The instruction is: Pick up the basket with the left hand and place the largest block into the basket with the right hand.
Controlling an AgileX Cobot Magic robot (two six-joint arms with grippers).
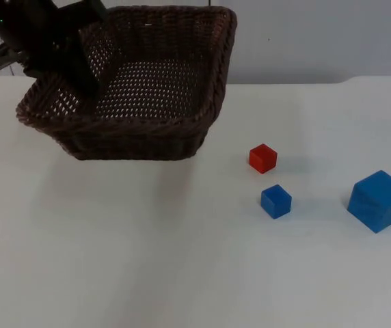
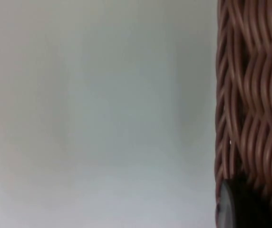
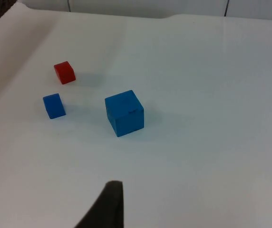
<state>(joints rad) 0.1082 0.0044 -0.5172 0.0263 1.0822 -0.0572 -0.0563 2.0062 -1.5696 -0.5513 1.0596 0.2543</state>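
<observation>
The basket (image 1: 147, 89) is being held tilted above the table by the left gripper (image 1: 79, 75), clamped on its 9 o'clock rim. The big blue block (image 1: 379, 200) is lying untouched at 4 o'clock from it; the right gripper's (image 3: 108, 202) opening cannot be told.

Top view looks down-forward over table (image 1: 147, 273); left wrist close on basket (image 2: 250, 95); right wrist shares blocks.

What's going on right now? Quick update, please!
Left hand holds the basket tilted above the table. Right hand hovers near the large blue block. Small blue block and red block sit apart.
</observation>
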